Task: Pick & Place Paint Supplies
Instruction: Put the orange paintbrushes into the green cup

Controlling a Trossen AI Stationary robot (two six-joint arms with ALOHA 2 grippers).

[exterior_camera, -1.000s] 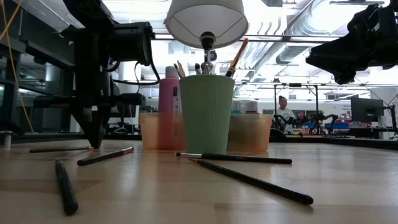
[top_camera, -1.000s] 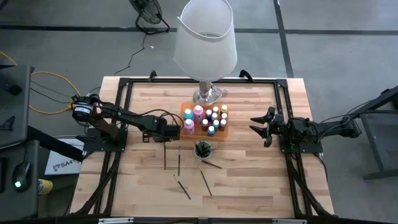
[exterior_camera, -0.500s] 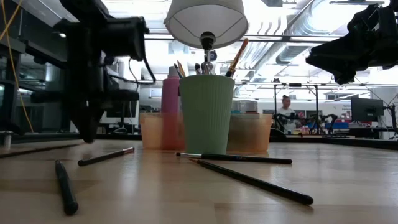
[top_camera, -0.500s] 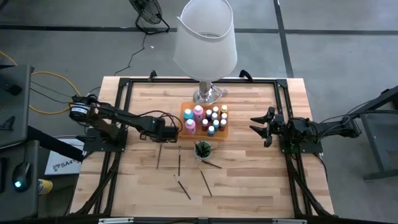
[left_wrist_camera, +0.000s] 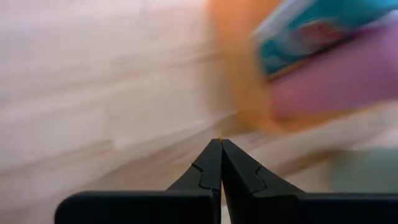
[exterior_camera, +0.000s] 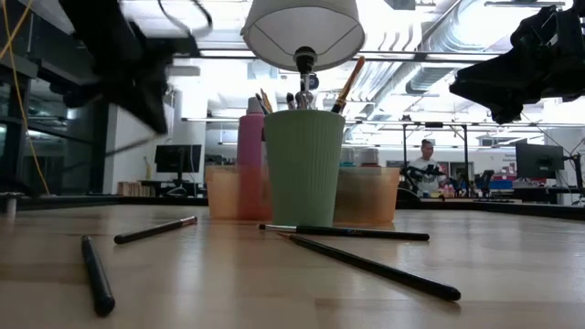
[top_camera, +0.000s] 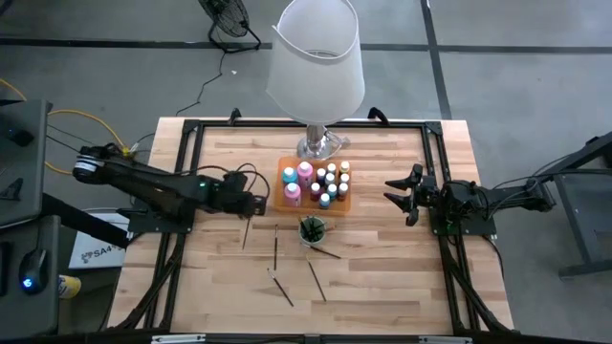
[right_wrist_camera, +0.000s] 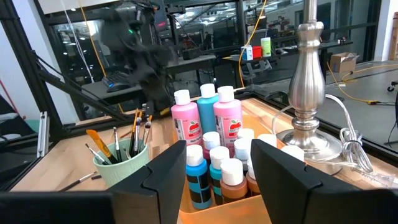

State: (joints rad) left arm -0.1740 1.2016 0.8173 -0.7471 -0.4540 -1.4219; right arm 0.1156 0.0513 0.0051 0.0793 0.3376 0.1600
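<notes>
The left gripper (top_camera: 258, 204) is clenched, its fingers (left_wrist_camera: 208, 171) pressed flat together. One thin brush (top_camera: 246, 233) is gripped at its upper end and hangs slanted from it, clear of the table (top_camera: 382, 277); the contact itself is too small to be made out sharply. In the low view this arm is seen only as a blur raised above the wood.

Just beside this gripper, on the side toward the other arm, one orange tray (top_camera: 280, 183) is set. Three tall bottles are counted in it: one teal bottle (top_camera: 289, 175) and two pink bottles (top_camera: 304, 171), all upright at the end nearest the gripper. Behind them small bottles (top_camera: 332, 178) with white caps are packed in rows; roughly ten are seen, though an exact count cannot be made.

Slightly farther off, one green cup (top_camera: 312, 229) is stood upright near the tray, with several brushes in it. Four loose brushes (top_camera: 275, 247) are laid flat on the table around the cup and below the gripper, none touching another.

Beyond the tray, one lamp (top_camera: 316, 53) is placed.

The right gripper (top_camera: 409, 196) is held well apart on the far side of the tray, fingers spread and nothing between them.
</notes>
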